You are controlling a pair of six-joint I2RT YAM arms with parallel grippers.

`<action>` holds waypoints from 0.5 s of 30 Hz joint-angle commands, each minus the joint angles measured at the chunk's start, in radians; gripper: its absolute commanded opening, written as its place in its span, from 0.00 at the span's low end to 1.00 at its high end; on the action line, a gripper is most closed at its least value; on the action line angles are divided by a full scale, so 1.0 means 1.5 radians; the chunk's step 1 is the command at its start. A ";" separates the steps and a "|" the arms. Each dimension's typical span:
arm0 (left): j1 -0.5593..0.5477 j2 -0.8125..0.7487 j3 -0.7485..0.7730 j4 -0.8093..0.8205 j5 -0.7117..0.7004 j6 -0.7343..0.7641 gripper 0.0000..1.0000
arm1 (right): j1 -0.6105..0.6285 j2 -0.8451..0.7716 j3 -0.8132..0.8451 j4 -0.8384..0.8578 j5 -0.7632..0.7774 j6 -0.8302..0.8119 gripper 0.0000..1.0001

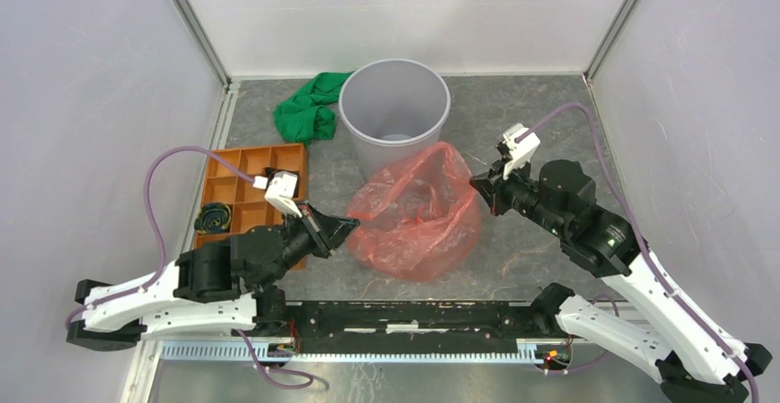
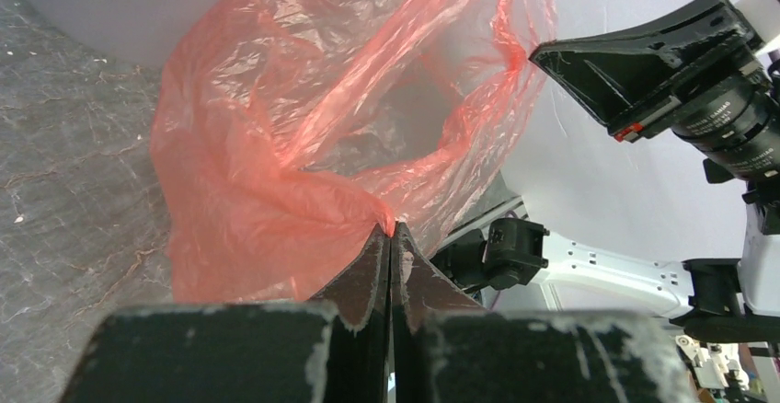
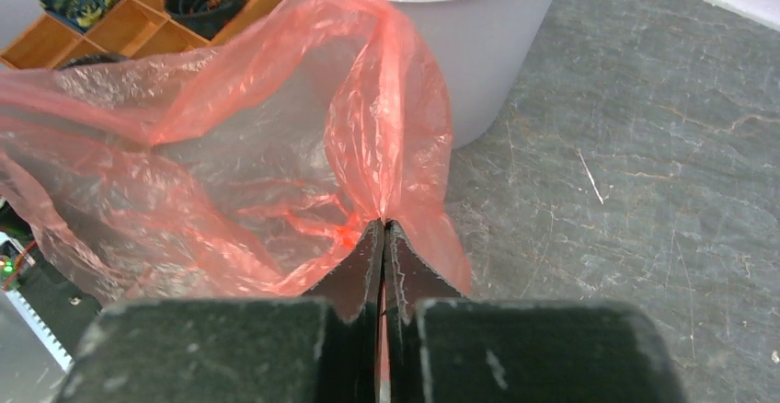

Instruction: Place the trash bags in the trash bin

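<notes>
The red translucent trash bag [image 1: 418, 213] hangs spread between my two grippers, just in front of the light-grey trash bin [image 1: 394, 111]. My left gripper [image 1: 349, 225] is shut on the bag's left edge [image 2: 276, 191]. My right gripper [image 1: 476, 185] is shut on the bag's right edge [image 3: 276, 164]. The bag's mouth gapes open toward the left wrist camera. The bin [image 3: 460, 17] stands upright behind the bag, its inside looking bare. In the left wrist view my left gripper [image 2: 390, 230] pinches the film; in the right wrist view my right gripper [image 3: 382, 225] does the same.
A green cloth [image 1: 308, 109] lies left of the bin. An orange compartment tray [image 1: 241, 191] with dark coiled items sits at the left, beside my left arm. White walls enclose the grey stone-pattern table [image 1: 524, 118] on three sides.
</notes>
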 commanded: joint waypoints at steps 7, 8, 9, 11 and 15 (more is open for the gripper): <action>0.001 0.039 0.028 -0.012 0.018 -0.071 0.04 | -0.001 -0.050 -0.053 0.045 -0.004 0.005 0.01; 0.002 0.039 0.033 -0.037 0.021 -0.087 0.09 | 0.000 -0.057 -0.055 0.053 -0.007 0.008 0.01; 0.002 0.039 0.036 -0.060 0.025 -0.101 0.14 | 0.000 -0.063 -0.058 0.064 -0.009 0.011 0.01; 0.002 0.035 0.034 -0.084 0.046 -0.115 0.24 | 0.000 -0.071 -0.059 0.082 -0.010 0.012 0.01; 0.001 0.034 0.016 -0.119 0.080 -0.145 0.37 | 0.000 -0.069 -0.046 0.094 0.002 0.001 0.01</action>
